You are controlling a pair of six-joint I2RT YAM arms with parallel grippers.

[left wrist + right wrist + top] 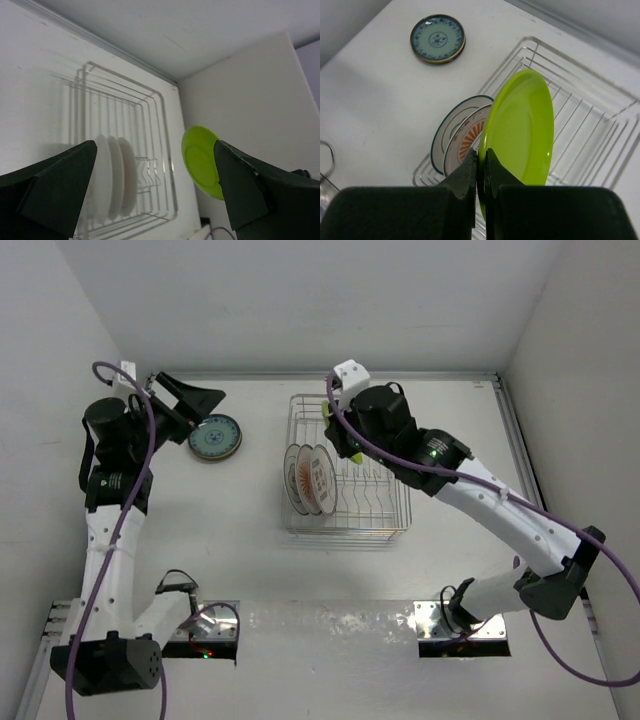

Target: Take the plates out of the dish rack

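Plates are partly unloaded, and you look to be mid-carry with one of them. On your left, a blue-patterned plate [215,437] already lies flat on the table [250,580]. The left gripper [155,146] is near it, jaws spread wide and holding nothing. In the middle, the dish rack [345,533] holds a few patterned plates [310,480] standing on edge at its left end. Over the rack, the right gripper [481,152] is clamped on the rim of the lime green plate [520,130], which hangs upright, apparently clear of the prongs. Next, I judge, you must carry it sideways past the rack wall, tip it flat, and set it on the blue-patterned plate without knocking the standing plates.
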